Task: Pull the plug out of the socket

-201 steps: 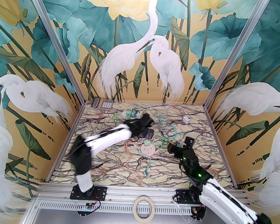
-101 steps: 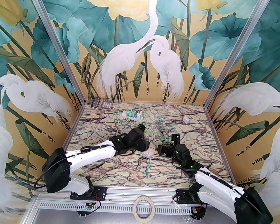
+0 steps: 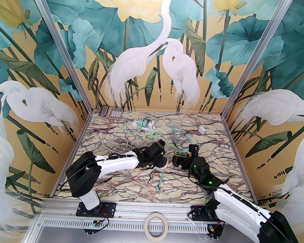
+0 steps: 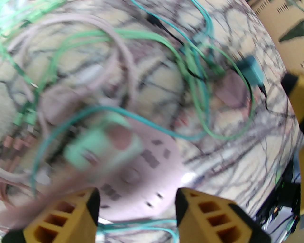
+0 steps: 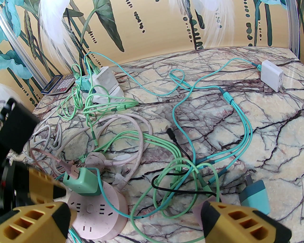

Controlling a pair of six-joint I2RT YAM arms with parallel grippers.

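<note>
The green plug (image 5: 82, 181) still sits in the round pink socket (image 5: 95, 219) mid-tabletop (image 5: 261, 142). The left gripper (image 4: 137, 201) has swung in from the far side and narrowed. It now hangs half-spread just short of the plug, pinching nothing, so closing on the plug is likely next. The right gripper (image 5: 135, 212) waits nearby, spread wide.

Right wrist view: socket (image 5: 95, 220) at lower left, plug (image 5: 82, 181) on its upper-left edge; cables (image 5: 163, 141) tangled at centre; calculator (image 5: 58, 84) upper left; charger (image 5: 270, 74) upper right; all on the table (image 5: 273, 147).
</note>
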